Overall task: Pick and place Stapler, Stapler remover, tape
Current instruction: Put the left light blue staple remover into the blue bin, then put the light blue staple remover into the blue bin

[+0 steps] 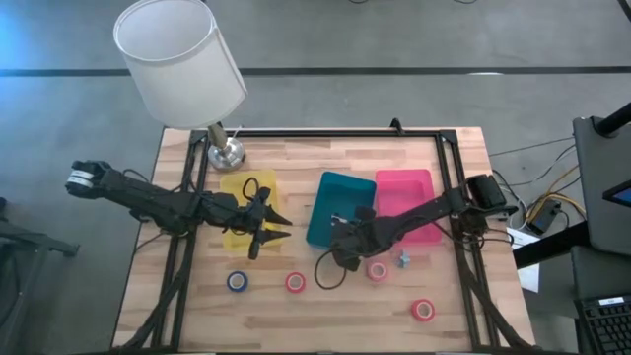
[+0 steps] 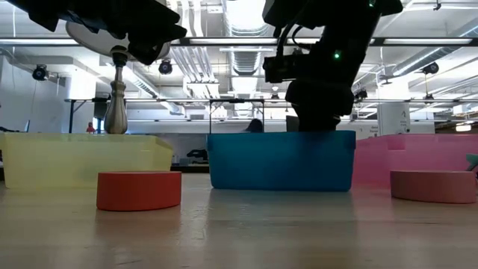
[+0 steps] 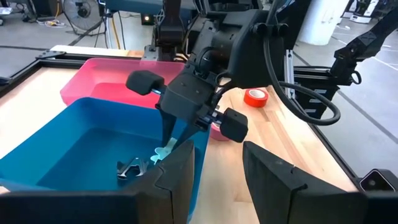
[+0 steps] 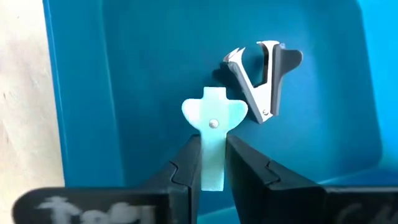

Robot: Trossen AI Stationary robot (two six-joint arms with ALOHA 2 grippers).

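Pale-green plastic, a small flat staple remover (image 4: 212, 140), sits clamped in the right pincer (image 4: 212, 163) over the blue rectangular tray (image 1: 325, 202), where a grey claw-type staple remover (image 4: 261, 78) lies on the floor. The left pincer (image 1: 279, 223) hangs open over the yellow tray (image 1: 237, 187). Four small tape rings, like the red one (image 1: 295, 283), lie on the wooden desk (image 1: 335, 320).

A robotics lab or open workshop hall: exposed ceiling ducts (image 2: 224, 56) and strip lights, concrete floor (image 1: 414, 39), a fan (image 3: 81, 9), loose cables, and a framed wooden table (image 1: 325, 306)
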